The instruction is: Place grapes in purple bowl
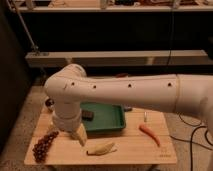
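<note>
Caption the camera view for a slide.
Gripper high over the table, between grapes and tray; grapes not yet grasped.
</note>
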### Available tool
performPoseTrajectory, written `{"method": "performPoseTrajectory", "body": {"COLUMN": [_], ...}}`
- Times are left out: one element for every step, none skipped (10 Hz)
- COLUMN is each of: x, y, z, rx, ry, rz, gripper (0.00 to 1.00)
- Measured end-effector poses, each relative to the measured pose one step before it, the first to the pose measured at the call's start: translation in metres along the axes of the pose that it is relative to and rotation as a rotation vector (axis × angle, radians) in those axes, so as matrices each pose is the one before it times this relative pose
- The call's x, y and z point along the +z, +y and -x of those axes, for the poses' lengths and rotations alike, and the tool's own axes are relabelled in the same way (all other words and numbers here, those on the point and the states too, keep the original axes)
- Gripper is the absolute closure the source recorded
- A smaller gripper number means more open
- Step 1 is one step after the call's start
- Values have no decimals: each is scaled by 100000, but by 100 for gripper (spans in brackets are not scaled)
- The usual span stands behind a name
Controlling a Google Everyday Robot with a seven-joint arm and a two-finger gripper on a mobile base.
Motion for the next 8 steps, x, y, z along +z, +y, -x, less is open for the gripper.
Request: {"method": "performPoseTrajectory", "body": {"x": [871, 1092, 1130, 1045, 1513, 1837, 1211, 986], "y": [-2000, -2223, -1756, -1093, -887, -569, -328, -560], "z": [731, 868, 554, 105, -254, -685, -610, -242], "rx": [1132, 1645, 885, 397, 305, 427, 467, -298], "ry": [-409, -391, -1022, -1468, -1946, -2153, -1276, -1149], "rz": [-2180, -2001, -1494, -530, 399, 1257, 1542, 1385], "gripper": [20, 20, 20, 20, 20, 20, 20, 20]}}
